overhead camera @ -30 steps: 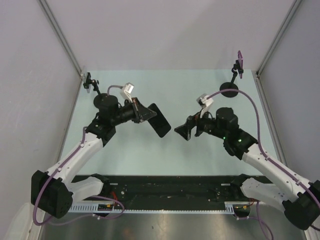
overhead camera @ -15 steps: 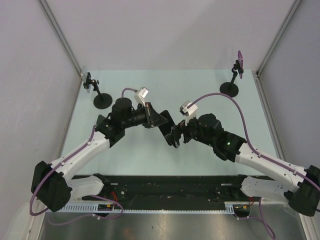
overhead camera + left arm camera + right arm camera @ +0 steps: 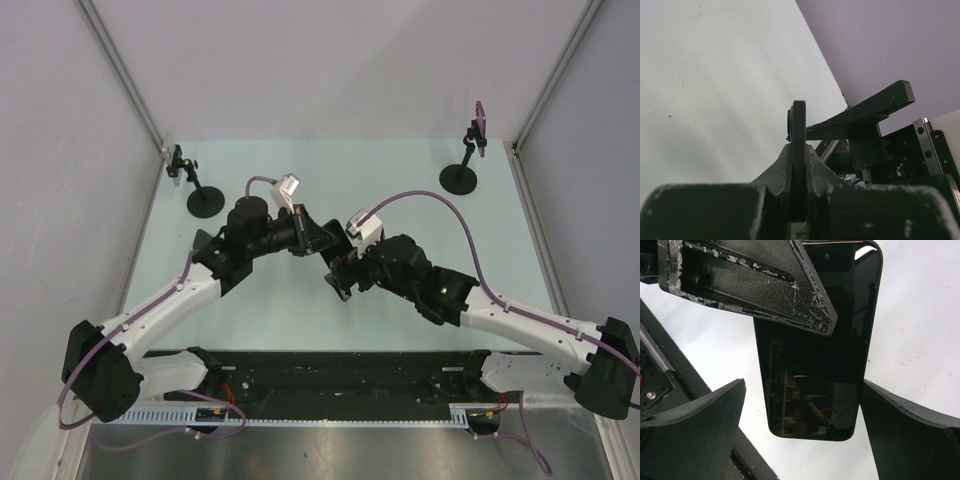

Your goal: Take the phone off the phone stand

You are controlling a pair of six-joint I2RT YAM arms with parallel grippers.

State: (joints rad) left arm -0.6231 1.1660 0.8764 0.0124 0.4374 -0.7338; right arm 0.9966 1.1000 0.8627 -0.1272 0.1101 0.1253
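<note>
Phone (image 3: 812,370) clamped edge-on in L jaws; R jaws spread apart w/ phone's free end betw. them.

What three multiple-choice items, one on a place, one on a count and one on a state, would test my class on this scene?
1. Where is the phone?
A. Clamped in the left gripper
B. Mounted in a holder
C. Lying flat, held by nothing

2. How many stands are on the table?
A. One
B. Two
C. Three

3. How is the right gripper?
A. Shut on the phone
B. Open, one finger on either side of the phone
C. Out of view

Answers:
1 A: the left wrist view shows the phone edge-on between that gripper's fingers.
2 B: the left stand and the right stand sit near the far corners.
3 B: the right wrist view shows a gap between one finger and the phone.
</note>
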